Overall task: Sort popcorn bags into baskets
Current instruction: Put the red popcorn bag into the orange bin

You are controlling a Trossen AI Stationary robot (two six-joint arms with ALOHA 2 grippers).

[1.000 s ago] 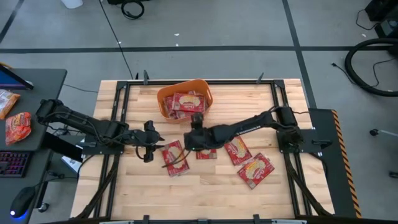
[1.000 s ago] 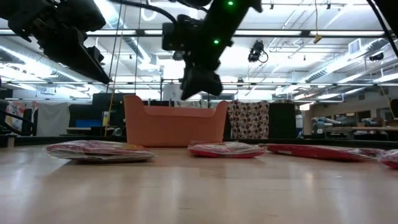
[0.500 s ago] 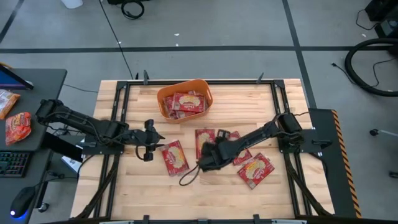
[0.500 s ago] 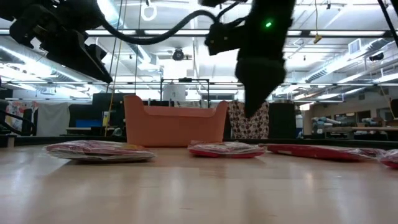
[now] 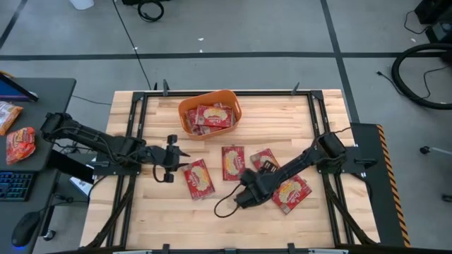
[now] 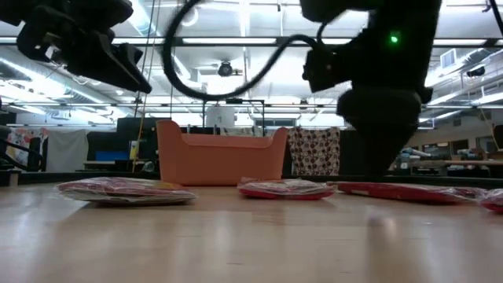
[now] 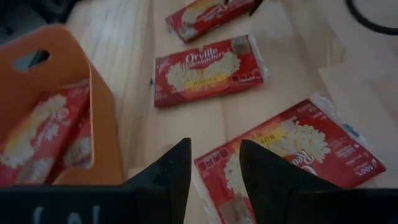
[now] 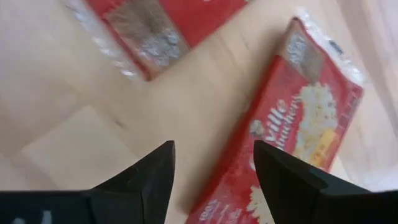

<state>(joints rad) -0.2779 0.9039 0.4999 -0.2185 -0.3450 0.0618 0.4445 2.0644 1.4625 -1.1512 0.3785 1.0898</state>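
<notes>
I have the right hand (image 5: 247, 195) at the near side of the counter (image 5: 318, 226), well away from the orange basket (image 5: 187, 116), with its fingers (image 8: 140, 180) about half open and nothing between them. Its wrist view shows bare wood in the gap and a popcorn bag (image 8: 292, 130) just beside one finger. From above, that hand sits touching or just over the near-right bag (image 5: 291, 192), the one farthest from the basket.

Stepping back toward the basket, the left hand (image 5: 169, 159) hovers above the counter on the basket's near-left side, fingers (image 7: 264, 171) narrowly parted and empty. Just beside it lies another bag (image 5: 198, 178), whose corner shows past the fingertips in the left wrist view.

Nearer the basket again, two more bags lie flat: one (image 5: 233, 163) almost straight in front of the basket, one (image 5: 265, 159) off to its right.

Farthest off, the basket stands at the far edge of the counter with several bags (image 5: 212, 116) stacked inside
</notes>
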